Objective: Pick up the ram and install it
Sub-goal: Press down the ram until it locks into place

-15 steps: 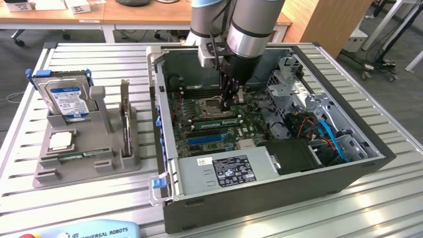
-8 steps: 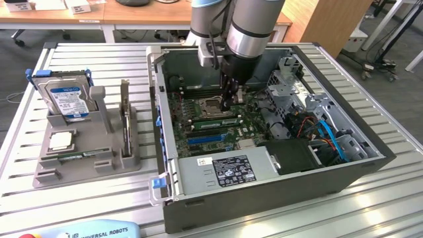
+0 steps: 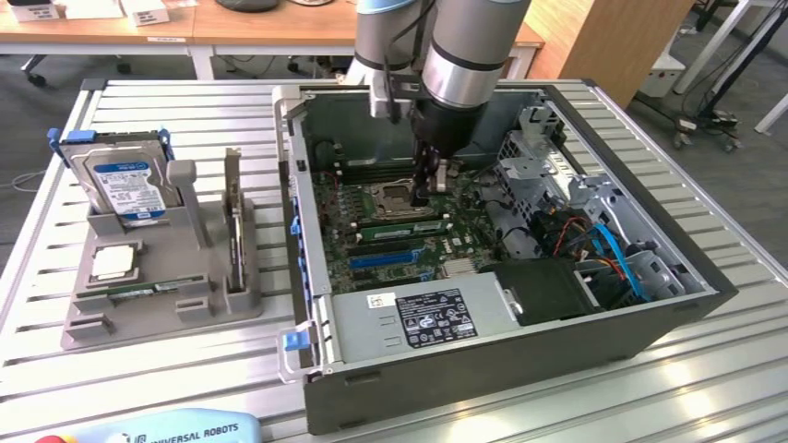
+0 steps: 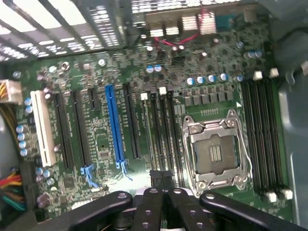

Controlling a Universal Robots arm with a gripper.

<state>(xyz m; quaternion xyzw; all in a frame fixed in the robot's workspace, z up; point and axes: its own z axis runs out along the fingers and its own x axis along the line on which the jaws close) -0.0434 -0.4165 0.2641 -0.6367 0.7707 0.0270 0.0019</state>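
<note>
My gripper (image 3: pixel 423 196) hangs inside the open computer case (image 3: pixel 640 305), over the motherboard (image 4: pixel 101 144). Its fingers are shut. In the wrist view the gripper (image 4: pixel 161 177) has its tips pressed together above the memory slots (image 4: pixel 163 130) beside the empty processor socket (image 4: pixel 215 154), and nothing sticks out past them. One green stick stands in the slots just below the gripper. A slim green ram (image 3: pixel 124 293) lies in the front groove of the grey holder (image 3: pixel 74 334), outside the case at the exterior view's left.
The holder also carries a silver hard drive with a blue label (image 3: pixel 120 180), a square silver processor chip (image 3: pixel 111 263) and a thin upright card (image 3: pixel 232 217). The power supply (image 3: pixel 425 318), a black fan (image 3: pixel 548 286) and cables (image 3: pixel 615 258) crowd the case.
</note>
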